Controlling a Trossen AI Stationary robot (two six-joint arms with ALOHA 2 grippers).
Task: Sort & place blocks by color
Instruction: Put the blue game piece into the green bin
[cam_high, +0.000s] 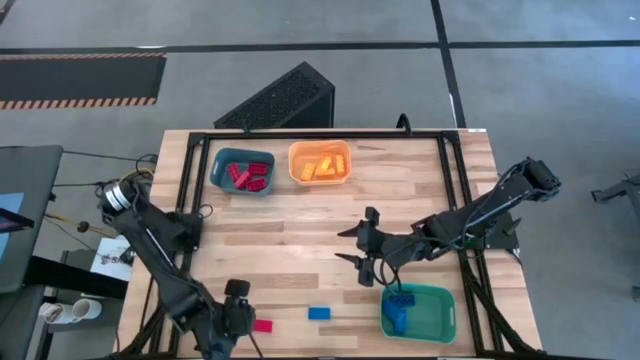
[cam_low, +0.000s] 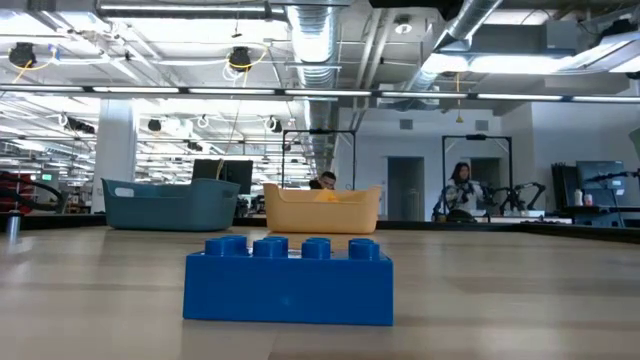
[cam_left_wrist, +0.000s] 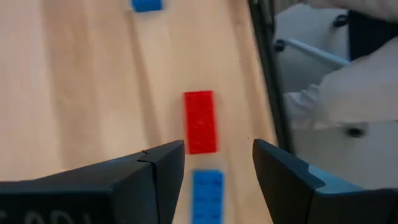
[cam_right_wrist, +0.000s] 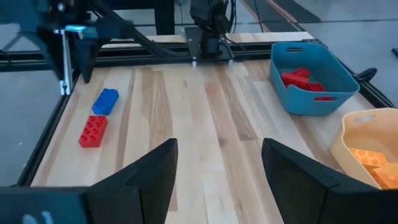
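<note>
Blocks left loose on the table (cam_high: 300, 230) number three: a red block (cam_high: 263, 325) and two blue blocks (cam_high: 319, 313), all lying flat near the front edge, a little apart from each other. They are judged to be light, rigid moulded plastic with smooth, somewhat slippery sides; no crushing is to be feared, but a block could be squirted out of a loose pinch. A hold is best taken across the two long side walls, with the studs left uppermost.

Each block is a small rectangle with two rows of round studs on top. In the low view a blue one fills the foreground, four studs showing along its near edge. In the left wrist view the red block (cam_left_wrist: 200, 121) is seen lengthwise ahead of the fingers, with another blue shape blurred beneath them.

The left gripper (cam_high: 238, 318) is held low at the front edge, just beside the red block, its jaws parted and holding nothing. The right gripper (cam_high: 352, 244) hangs over mid-table, jaws spread wide and empty.

Sorted blocks are seen elsewhere: red ones in the teal bin (cam_high: 243, 171) at the back, orange ones in the orange bin (cam_high: 320, 163) beside it, and blue ones in the green bin (cam_high: 418, 312) at the front right.
</note>
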